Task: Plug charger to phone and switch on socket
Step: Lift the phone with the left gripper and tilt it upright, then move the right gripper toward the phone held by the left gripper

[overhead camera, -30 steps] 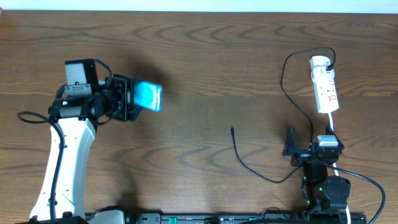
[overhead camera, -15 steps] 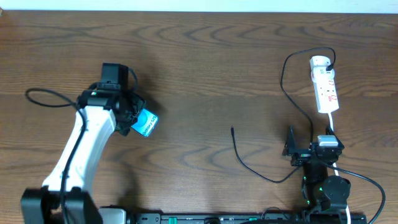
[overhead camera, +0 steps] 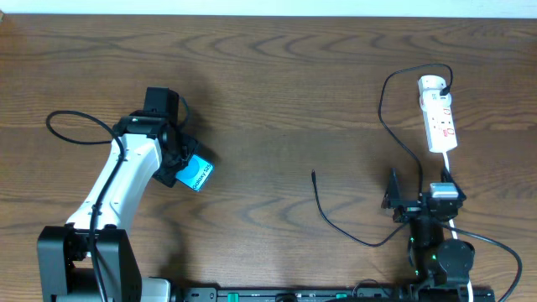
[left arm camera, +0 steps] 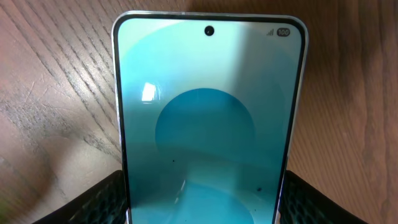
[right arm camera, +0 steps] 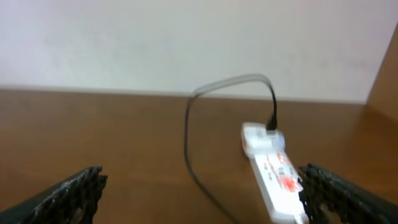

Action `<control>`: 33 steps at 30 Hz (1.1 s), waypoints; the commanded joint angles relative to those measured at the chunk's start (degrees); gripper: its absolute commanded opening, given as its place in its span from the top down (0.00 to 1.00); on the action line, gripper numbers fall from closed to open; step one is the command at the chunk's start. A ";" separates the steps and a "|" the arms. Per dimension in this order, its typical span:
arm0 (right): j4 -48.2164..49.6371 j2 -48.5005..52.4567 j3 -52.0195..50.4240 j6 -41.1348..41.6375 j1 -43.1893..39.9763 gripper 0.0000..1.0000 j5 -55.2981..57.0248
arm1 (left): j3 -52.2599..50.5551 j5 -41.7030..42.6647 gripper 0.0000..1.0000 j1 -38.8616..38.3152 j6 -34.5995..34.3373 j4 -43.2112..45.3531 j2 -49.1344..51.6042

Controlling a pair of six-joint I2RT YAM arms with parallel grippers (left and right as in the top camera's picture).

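Observation:
My left gripper [overhead camera: 180,166] is shut on the phone [overhead camera: 195,174], whose cyan-blue screen faces up at the left of the table. In the left wrist view the phone [left arm camera: 208,118] fills the frame between my two black fingers. The charger [overhead camera: 336,220], a thin black cable, lies at centre right with its plug tip [overhead camera: 313,174] free on the wood. Its other end runs to the socket [overhead camera: 439,114], a white power strip with red markings at the far right. The socket also shows in the right wrist view [right arm camera: 273,171]. My right gripper [overhead camera: 414,201] is open and empty below the socket.
The table [overhead camera: 268,75] is brown wood. A white cord [overhead camera: 482,239] runs from the socket's near end past my right arm. A loose black cable [overhead camera: 71,126] loops beside my left arm. A pale wall [right arm camera: 186,37] stands behind the table.
My left gripper has swung the phone down, from about level to pointing toward the table's lower right. The right arm has not moved.

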 commanded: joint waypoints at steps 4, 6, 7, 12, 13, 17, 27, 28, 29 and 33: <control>1.75 0.55 2.75 5.44 0.50 0.01 -2.80 | -0.28 -0.15 0.93 -0.09 0.76 0.35 -0.26; -2.51 2.51 5.49 5.49 0.50 0.01 -3.58 | -0.26 -0.11 0.93 -0.09 0.76 0.72 -0.28; -4.68 4.44 7.39 5.51 0.50 0.01 -4.20 | -0.24 0.11 0.93 -0.09 0.76 0.85 -0.28; -8.94 22.71 20.37 5.64 0.50 0.01 -9.18 | -0.22 1.44 0.93 -0.09 0.74 1.57 -0.28; -10.56 29.16 25.22 5.64 0.50 0.01 -11.69 | -0.22 1.44 0.93 -0.09 0.76 1.55 -0.28; -22.91 53.16 45.94 5.62 0.50 0.01 -25.42 | -0.22 1.66 0.93 -0.09 0.76 1.31 -0.28; -18.45 101.94 71.63 16.50 2.08 0.01 -76.81 | -0.22 2.93 0.93 -0.09 0.66 1.31 -0.28; -16.09 103.93 71.63 20.06 2.73 0.01 -77.11 | -0.22 2.93 0.93 -0.09 0.50 1.29 -0.28; -13.42 106.88 71.63 24.04 4.04 0.01 -77.02 | -0.22 3.15 0.93 -0.09 0.20 1.36 -0.28; -10.14 114.05 71.63 27.74 11.96 0.01 -76.89 | -0.22 4.44 0.93 -0.09 -7.32 1.73 -0.28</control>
